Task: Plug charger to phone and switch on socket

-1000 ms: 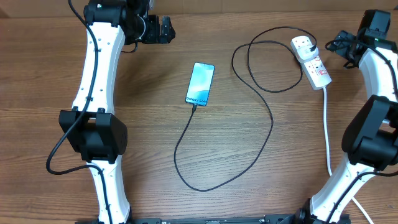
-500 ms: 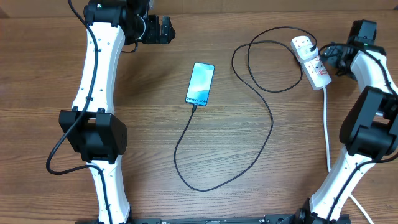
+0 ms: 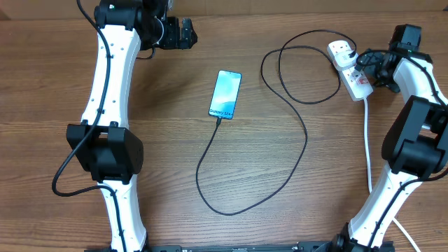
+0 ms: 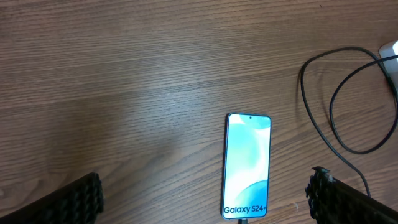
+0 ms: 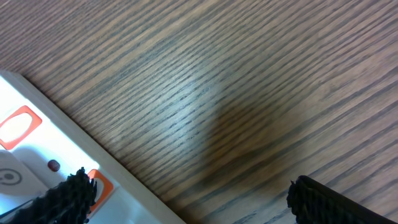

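White socket [image 3: 360,85] lies at upper right; I see my right gripper [image 3: 367,63] at its edge, jaws apart. Left gripper [image 3: 187,33], upper left, also wide apart.

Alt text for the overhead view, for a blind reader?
A lit phone lies in the centre, the black charger cable meeting its near end and looping to the white power strip at far right. The right claw is open at the strip; the left claw is open at far left.
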